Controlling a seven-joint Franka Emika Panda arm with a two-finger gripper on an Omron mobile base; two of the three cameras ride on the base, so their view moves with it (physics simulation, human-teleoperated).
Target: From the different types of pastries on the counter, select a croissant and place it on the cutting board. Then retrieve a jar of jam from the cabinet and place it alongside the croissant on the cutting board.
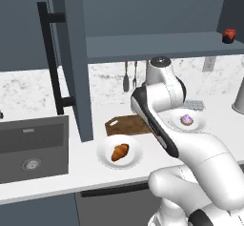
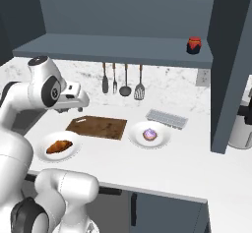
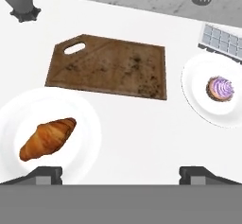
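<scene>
Hovering with fingertips spread apart, the pincer (image 3: pixel 121 173) holds nothing; the croissant (image 3: pixel 47 138) sits on its plate (image 3: pixel 85 119), the cutting board (image 3: pixel 111 67) bare (jar of jam (image 2: pixel 194 45) still shelved).

The robot arm (image 1: pixel 200 163) is built of thick, rounded, glossy white segments, smooth as moulded shells with no cables or screws visible. Dark grey to black bands mark its joints, one running as a long dark strip along the edge of a link in the left base view, and a round dark disc with a grey ring sits on the side of the hand housing (image 2: pixel 51 90). The two finger tips (image 3: pixel 45 175) are small, dark grey and blocky.
</scene>
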